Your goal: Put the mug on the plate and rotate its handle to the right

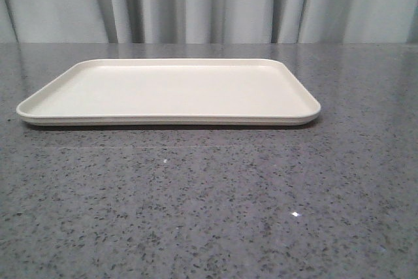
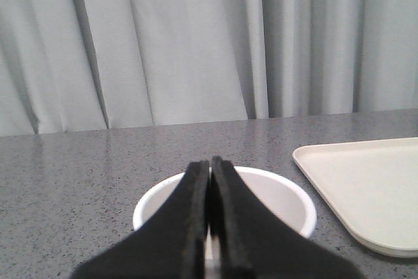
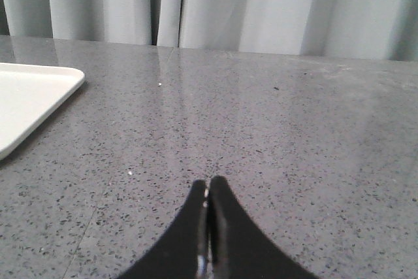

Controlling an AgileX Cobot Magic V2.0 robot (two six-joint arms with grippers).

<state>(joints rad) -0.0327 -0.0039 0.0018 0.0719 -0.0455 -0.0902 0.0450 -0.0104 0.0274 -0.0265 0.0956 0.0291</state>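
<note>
- In the front view we see only the plate (image 1: 168, 91), lying flat on the grey speckled table (image 1: 209, 207) with nothing on it; neither arm nor the mug shows there.
- The mug (image 2: 287, 202) appears in the left wrist view alone: a white round rim, open side up, standing on the table just beside the plate's near corner but apart from it.
- Our left hand (image 2: 210, 168) has its black fingers pressed together, with nothing between them, and it sits in front of the mug's mouth, hiding part of the rim.
- Our right hand (image 3: 209, 184) is likewise pressed together and grips nothing, over bare table, with the plate's corner (image 3: 39, 96) off to one side.
- We cannot see the handle in any view, so we cannot tell which way it points.
- We judge the mug to be stiff and fairly light, with a smooth, probably slippery wall; a knock could chip it or tip it.
- We would spread the left hand and take the mug by its rim, one finger inside and one outside, or by the handle once we find it.
- The plate looks rigid, with a low rim, so the mug should be lifted over that rim rather than slid.
- No brand, label or writing can be read in any view.
</note>
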